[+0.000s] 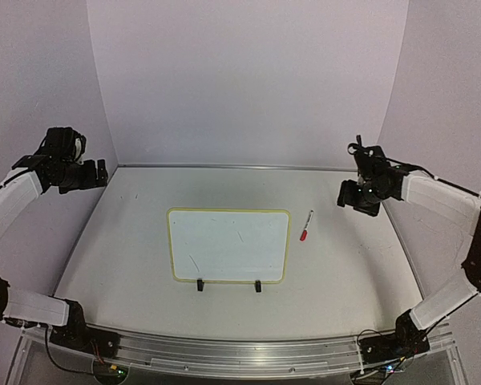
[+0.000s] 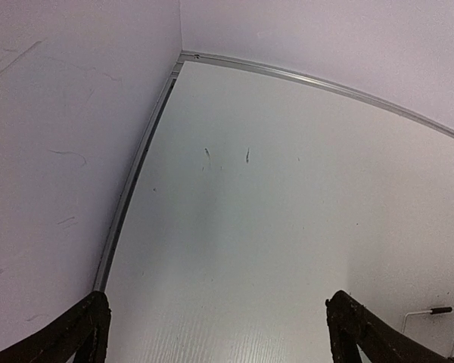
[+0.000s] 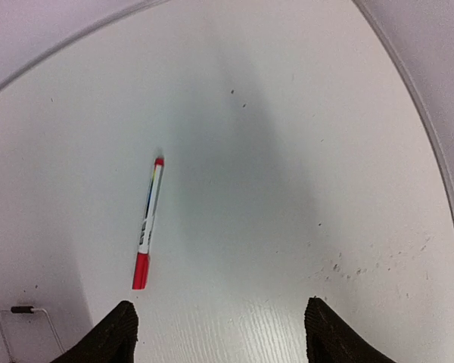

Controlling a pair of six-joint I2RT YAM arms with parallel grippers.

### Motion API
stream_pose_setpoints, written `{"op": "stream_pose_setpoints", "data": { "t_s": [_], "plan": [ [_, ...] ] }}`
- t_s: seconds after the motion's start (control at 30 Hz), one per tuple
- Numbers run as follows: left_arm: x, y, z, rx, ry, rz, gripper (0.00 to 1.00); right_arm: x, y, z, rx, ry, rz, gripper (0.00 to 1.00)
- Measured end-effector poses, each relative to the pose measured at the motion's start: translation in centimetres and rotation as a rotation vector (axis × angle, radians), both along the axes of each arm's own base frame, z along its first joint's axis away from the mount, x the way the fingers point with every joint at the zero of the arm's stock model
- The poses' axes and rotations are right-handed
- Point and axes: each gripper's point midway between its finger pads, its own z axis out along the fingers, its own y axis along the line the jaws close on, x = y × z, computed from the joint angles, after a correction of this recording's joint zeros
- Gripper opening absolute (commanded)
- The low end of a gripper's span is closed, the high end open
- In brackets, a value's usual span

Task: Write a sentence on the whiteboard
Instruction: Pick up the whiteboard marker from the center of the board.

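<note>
Nothing had been written yet. The whiteboard [image 1: 228, 245] lay flat in the middle of the bench [image 1: 345, 281], its two black feet toward the arms, and its face was bare apart from a few faint streaks. The marker [image 3: 148, 223] lay just right of the board and apart from it, with what looked like its red cap on.

So, as I judged it, the step in hand was fetching the pen. The right claw [image 3: 219, 325] hung raised to the right of the marker, spread and gripping nothing. It would need to drop down and close across the barrel. The left claw [image 2: 216, 325] was also spread wide and empty, raised at the far left, well clear of everything.

Nothing stood in the way, though the cap would probably take both claws to pull off.
</note>
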Motion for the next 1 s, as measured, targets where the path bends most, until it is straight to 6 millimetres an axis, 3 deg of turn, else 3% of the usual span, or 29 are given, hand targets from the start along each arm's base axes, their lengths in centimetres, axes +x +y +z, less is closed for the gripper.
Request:
{"op": "stream_pose_setpoints", "data": {
  "t_s": [0.17,0.47,0.7,1.0],
  "plan": [
    [-0.4,-0.8,-1.6,-0.019,0.034,-0.047,1.00,2.1,3.7,-4.1,-0.041,0.133,0.023,0.57],
    [-0.5,-2.3,-1.9,-0.068,0.035,-0.117,0.99,5.6,7.3,-9.7,-0.082,0.249,0.032,0.46],
    [-0.5,-2.8,-1.9,-0.087,0.036,-0.142,0.99,7.1,8.9,-12.4,-0.098,0.293,0.041,0.37],
    [-0.6,-3.4,-1.9,-0.104,0.038,-0.172,0.99,7.6,9.1,-14.5,-0.108,0.329,0.027,0.24]
  ]
}}
